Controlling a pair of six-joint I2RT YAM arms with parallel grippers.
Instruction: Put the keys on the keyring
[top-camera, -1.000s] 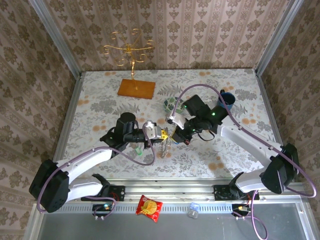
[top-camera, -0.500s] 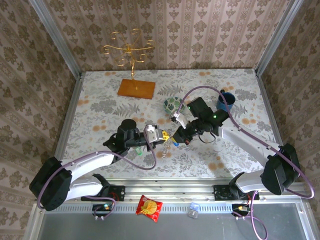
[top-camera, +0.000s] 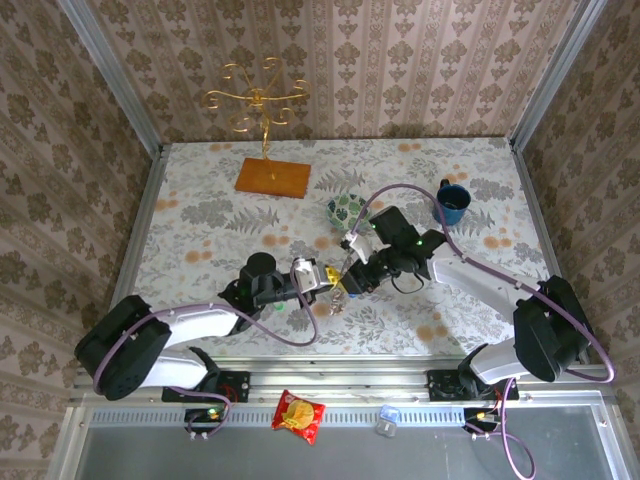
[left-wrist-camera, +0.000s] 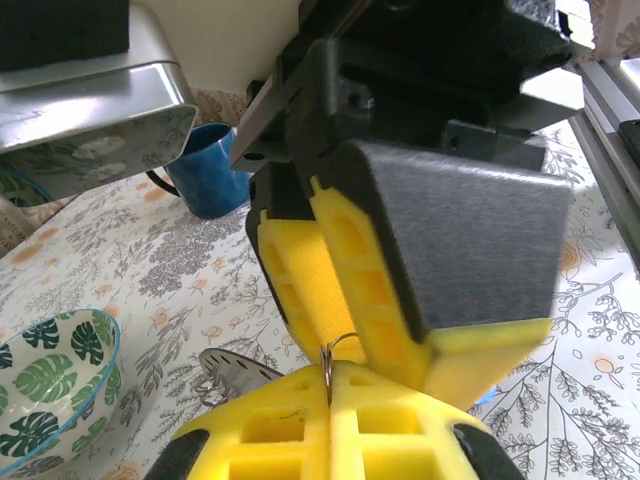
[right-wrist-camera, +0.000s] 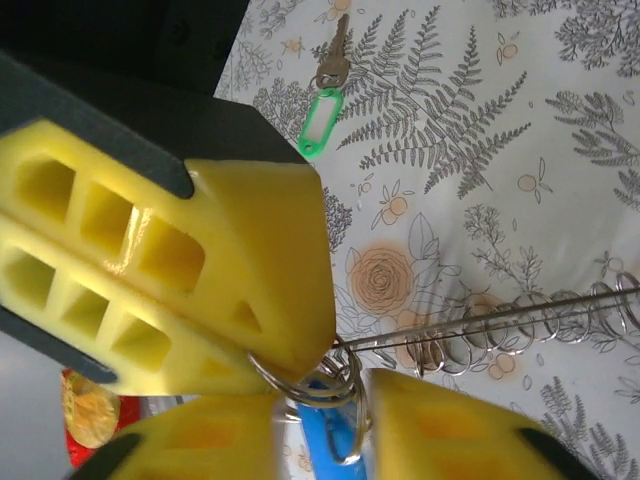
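1. Yellow-padded left gripper (left-wrist-camera: 328, 395), near mid-table, is clenched on the keyring (left-wrist-camera: 327, 358), a thin wire loop standing upright in its seam.
2. Right gripper (right-wrist-camera: 320, 425) meets it tip to tip. Its jaws stand parted, with the blue key (right-wrist-camera: 322, 440) between them. That key seems to hang on the wire loops, and no firm grip on it is visible.
3. Green key (right-wrist-camera: 318, 122) lies flat on the table (top-camera: 200, 210), apart from both grippers.
4. Judged: the keys are light, stiff and slippery. The plastic head offers the surest hold, leaving the eye free. The springy ring may twist, so it is best pinched flat.
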